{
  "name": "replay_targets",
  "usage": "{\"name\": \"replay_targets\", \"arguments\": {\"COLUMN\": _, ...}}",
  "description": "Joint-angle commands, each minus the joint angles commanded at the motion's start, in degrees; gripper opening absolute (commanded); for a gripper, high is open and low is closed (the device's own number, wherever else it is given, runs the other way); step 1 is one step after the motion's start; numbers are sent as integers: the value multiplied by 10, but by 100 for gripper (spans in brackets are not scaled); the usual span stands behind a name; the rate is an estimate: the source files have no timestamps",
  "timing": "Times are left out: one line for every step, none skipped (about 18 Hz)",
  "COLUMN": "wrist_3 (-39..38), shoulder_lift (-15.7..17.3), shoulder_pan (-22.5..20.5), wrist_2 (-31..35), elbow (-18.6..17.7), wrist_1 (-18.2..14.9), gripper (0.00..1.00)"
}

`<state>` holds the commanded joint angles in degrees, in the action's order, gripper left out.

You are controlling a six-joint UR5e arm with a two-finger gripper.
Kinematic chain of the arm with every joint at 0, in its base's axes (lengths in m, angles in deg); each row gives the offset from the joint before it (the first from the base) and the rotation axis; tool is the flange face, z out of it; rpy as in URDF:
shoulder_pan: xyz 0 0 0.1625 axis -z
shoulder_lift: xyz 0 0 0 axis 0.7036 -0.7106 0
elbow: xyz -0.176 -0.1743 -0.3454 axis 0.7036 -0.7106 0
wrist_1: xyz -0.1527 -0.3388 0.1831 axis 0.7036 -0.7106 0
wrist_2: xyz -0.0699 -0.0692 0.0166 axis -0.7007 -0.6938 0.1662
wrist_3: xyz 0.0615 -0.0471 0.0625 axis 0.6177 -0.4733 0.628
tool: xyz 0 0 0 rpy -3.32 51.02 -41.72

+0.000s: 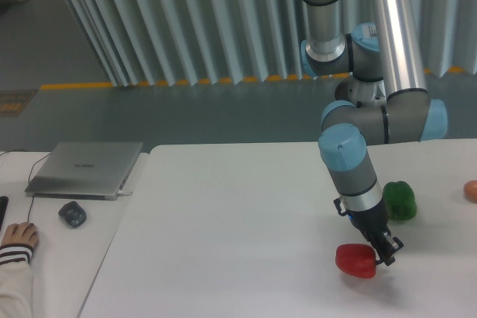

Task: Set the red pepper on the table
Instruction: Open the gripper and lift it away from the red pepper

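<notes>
Behind my workspace runs a wall of pale ribbed panels over a grey floor with a yellow stripe, and in front of it lies the table (246,221), white and matte. My arm (399,42) drops from the top of the view, folds at a grey-and-blue elbow, and slants its forearm down and slightly to the right, wrist low over the tabletop. The gripper (381,254) points down at the surface, its dark fingers pinching the red pepper (355,261) from that pepper's right side. The pepper sits at the fingertips, low over the table's near right part; I cannot tell whether it touches the surface. The green pepper (399,200) stands just behind and to the right, apart from the gripper. A small orange object (471,191) peeks in at the right edge. On the side desk to the left I see a closed laptop (86,170), a mouse (72,214) and a person's hand (18,237)
</notes>
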<state>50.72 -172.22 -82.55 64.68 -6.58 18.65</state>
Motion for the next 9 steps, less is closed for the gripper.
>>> {"name": "replay_targets", "arguments": {"wrist_3": 0, "shoulder_lift": 0, "shoulder_pan": 0, "wrist_2": 0, "elbow": 0, "wrist_1": 0, "gripper": 76}}
{"name": "replay_targets", "arguments": {"wrist_3": 1, "shoulder_lift": 0, "shoulder_pan": -1, "wrist_2": 0, "elbow": 2, "wrist_1": 0, "gripper": 100}}
{"name": "replay_targets", "arguments": {"wrist_3": 3, "shoulder_lift": 1, "shoulder_pan": -1, "wrist_2": 0, "elbow": 4, "wrist_1": -1, "gripper": 100}}
{"name": "replay_targets", "arguments": {"wrist_3": 6, "shoulder_lift": 3, "shoulder_pan": -3, "wrist_2": -2, "elbow": 5, "wrist_1": -1, "gripper": 100}}
{"name": "replay_targets", "arguments": {"wrist_3": 11, "shoulder_lift": 7, "shoulder_pan": -6, "wrist_2": -4, "elbow": 6, "wrist_1": -2, "gripper": 100}}
{"name": "replay_targets", "arguments": {"wrist_3": 12, "shoulder_lift": 12, "shoulder_pan": -10, "wrist_2": -8, "elbow": 7, "wrist_1": -3, "gripper": 100}}
{"name": "replay_targets", "arguments": {"wrist_3": 13, "shoulder_lift": 17, "shoulder_pan": -18, "wrist_2": -19, "elbow": 7, "wrist_1": -3, "gripper": 100}}
{"name": "replay_targets", "arguments": {"wrist_3": 18, "shoulder_lift": 25, "shoulder_pan": -38, "wrist_2": -55, "elbow": 13, "wrist_1": -11, "gripper": 100}}
{"name": "replay_targets", "arguments": {"wrist_3": 31, "shoulder_lift": 37, "shoulder_pan": -61, "wrist_2": -87, "elbow": 25, "wrist_1": -52, "gripper": 100}}
